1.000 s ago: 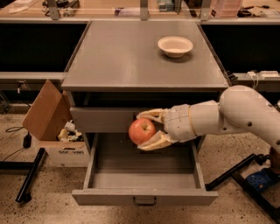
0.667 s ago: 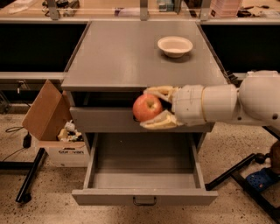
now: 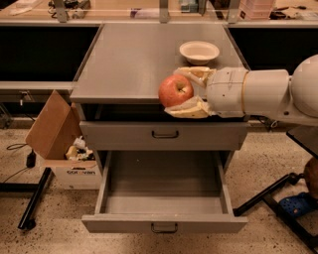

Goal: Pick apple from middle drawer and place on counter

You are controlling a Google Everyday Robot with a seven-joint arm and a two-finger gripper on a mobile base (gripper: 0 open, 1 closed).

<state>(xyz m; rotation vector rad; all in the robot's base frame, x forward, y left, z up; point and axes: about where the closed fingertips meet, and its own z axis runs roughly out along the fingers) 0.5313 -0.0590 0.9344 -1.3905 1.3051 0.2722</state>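
The red apple (image 3: 175,91) with a yellow blush is held between the cream fingers (image 3: 191,109) of my gripper (image 3: 180,92). The gripper reaches in from the right on a white arm and holds the apple at the front edge of the grey counter (image 3: 134,62), a little above it. The middle drawer (image 3: 164,224) stands pulled out below, and its tray shows nothing inside. The taller flat drawer front (image 3: 164,135) above it is closed.
A shallow cream bowl (image 3: 199,51) sits on the counter's back right. An open cardboard box (image 3: 60,149) with scraps stands on the floor to the left. A black stand leg (image 3: 34,205) lies lower left; another black frame (image 3: 278,203) lower right. A tan bench top (image 3: 124,10) runs behind.
The gripper has risen with the apple from just above the open drawer up to the counter's front edge.
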